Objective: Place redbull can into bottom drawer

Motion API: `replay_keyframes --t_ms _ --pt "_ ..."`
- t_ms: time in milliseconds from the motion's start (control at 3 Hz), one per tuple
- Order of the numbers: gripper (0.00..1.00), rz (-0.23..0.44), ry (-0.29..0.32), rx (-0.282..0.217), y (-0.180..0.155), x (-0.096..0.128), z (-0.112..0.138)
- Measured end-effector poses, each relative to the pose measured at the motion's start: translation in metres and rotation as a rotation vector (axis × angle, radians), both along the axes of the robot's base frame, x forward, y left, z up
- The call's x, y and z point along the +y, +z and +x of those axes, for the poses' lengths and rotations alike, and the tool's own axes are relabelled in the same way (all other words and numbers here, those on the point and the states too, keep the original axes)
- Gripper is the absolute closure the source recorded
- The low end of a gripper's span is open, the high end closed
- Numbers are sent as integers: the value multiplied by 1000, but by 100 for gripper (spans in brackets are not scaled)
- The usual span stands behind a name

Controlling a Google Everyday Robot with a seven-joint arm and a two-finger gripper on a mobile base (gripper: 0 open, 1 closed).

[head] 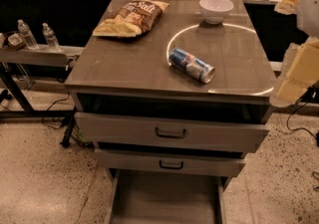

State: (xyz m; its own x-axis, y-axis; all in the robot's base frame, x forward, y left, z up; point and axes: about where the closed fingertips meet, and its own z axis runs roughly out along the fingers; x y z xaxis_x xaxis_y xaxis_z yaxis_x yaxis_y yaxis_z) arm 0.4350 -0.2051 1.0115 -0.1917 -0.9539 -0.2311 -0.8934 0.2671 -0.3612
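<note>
The blue-and-silver can (192, 65) lay sideways on the cabinet (124, 63), at 9 o'clock from the gripper (294, 76), apart. The gripper hung off the cabinet's 3 o'clock edge, its jaws wide open.

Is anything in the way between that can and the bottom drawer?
Nothing visible. The can lies on the cabinet top; the bottom drawer is pulled out past the two upper drawers. The gripper is at the right edge.
</note>
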Motion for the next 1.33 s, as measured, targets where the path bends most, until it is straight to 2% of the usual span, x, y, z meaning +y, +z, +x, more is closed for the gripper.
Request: replay_keyframes --t_ms 333,667,1000,1333 --pt "0 0 0 0 0 0 0" --pt "0 20 10 4 -5 6 11" --pt "0 43 17 13 -28 21 52" --pt "0 55 -6 18 -60 36 95"
